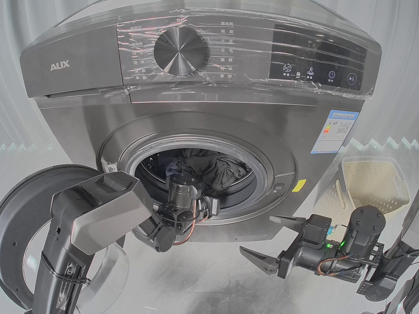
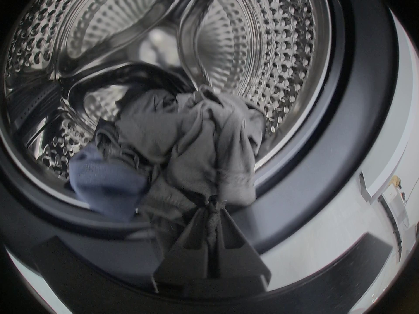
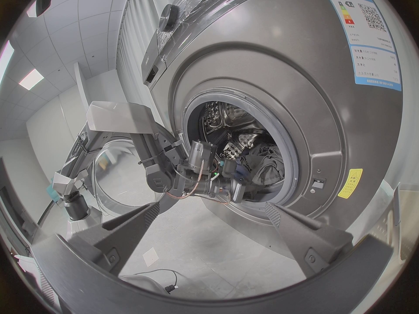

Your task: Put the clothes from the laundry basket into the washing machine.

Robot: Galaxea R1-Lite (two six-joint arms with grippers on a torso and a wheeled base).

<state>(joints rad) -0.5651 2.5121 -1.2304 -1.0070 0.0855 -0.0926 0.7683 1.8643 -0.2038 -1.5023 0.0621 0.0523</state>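
Observation:
The washing machine [image 1: 227,123] stands with its round door [image 1: 26,223] swung open to the left. Dark clothes [image 1: 214,166] lie piled in the front of the drum. My left gripper [image 2: 214,206] is at the drum mouth, shut on a fold of a grey garment [image 2: 196,145]; a blue garment [image 2: 104,184] lies beside it. My right gripper [image 1: 257,234] hangs low in front of the machine, open and holding nothing. The cream laundry basket [image 1: 375,184] stands at the right, its inside bare.
Grey floor [image 1: 209,275] spreads in front of the machine. The open door takes up the room on the left, beside my left arm. The perforated steel drum [image 2: 270,44] is deep behind the clothes.

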